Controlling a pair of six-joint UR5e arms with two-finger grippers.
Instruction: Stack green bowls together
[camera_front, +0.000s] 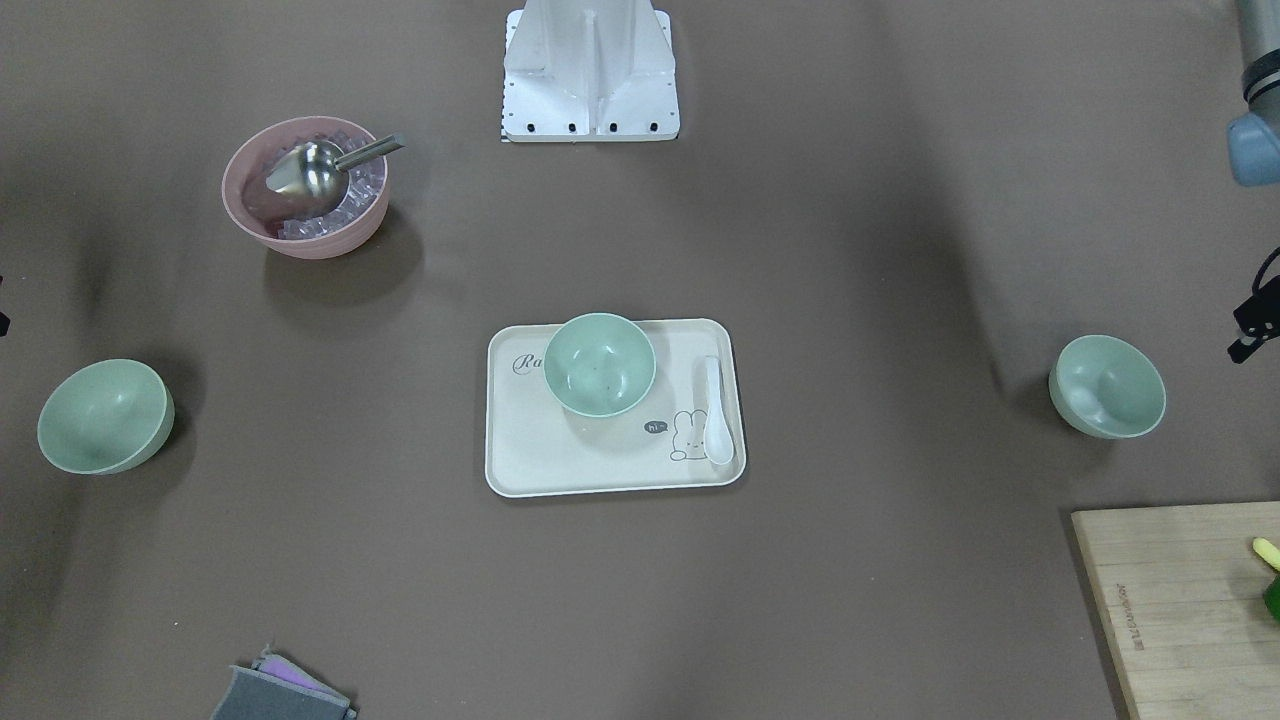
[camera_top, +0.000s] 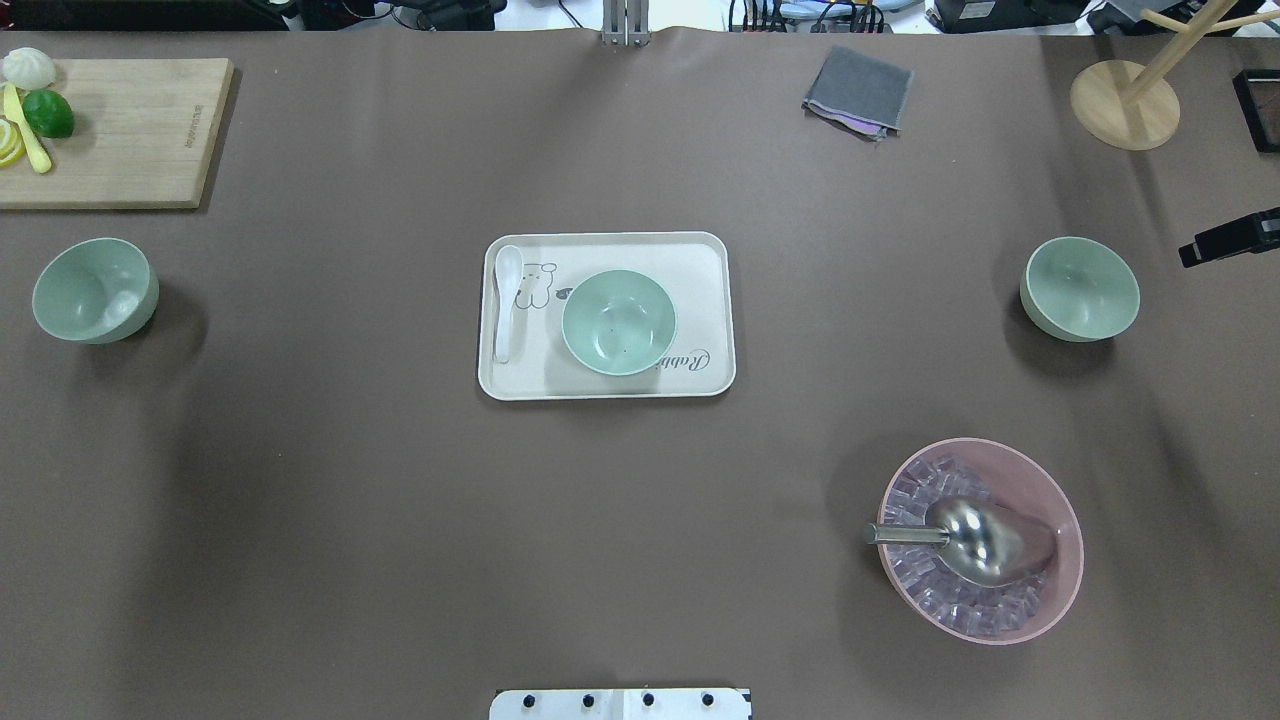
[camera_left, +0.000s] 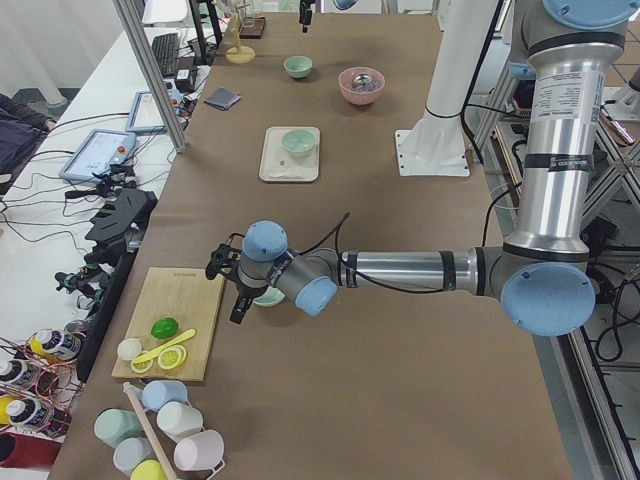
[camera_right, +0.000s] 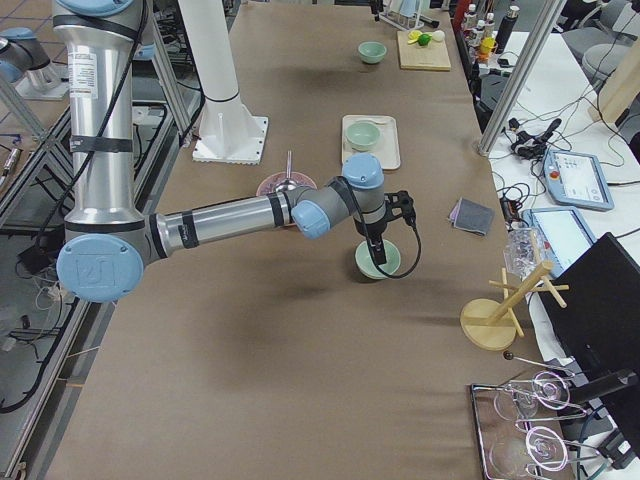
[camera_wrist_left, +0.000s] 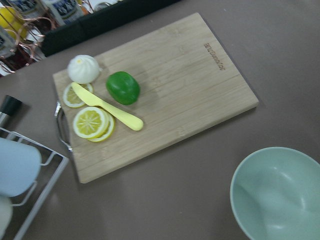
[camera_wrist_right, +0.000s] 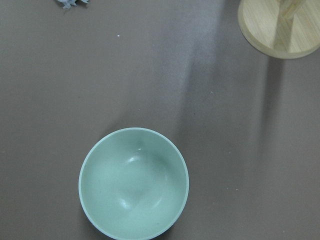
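Brown table (camera_front: 860, 600), front-facing view: middle green bowl (camera_front: 600, 365) sits upright on the cream tray (camera_front: 610, 475), white spoon (camera_front: 716, 410) beside it. Left green bowl (camera_front: 1107, 386) and right green bowl (camera_front: 105, 416) stand well apart toward the table ends; none stacked.
Left side view: my left gripper (camera_left: 238, 310) hangs over the left green bowl.
Right side view: my right gripper (camera_right: 376, 258) hangs over the right green bowl.
Finger spread of either: cannot tell.
Wrist views: one bowl below each camera; cutting board (camera_wrist_left: 150, 90) near the left one.
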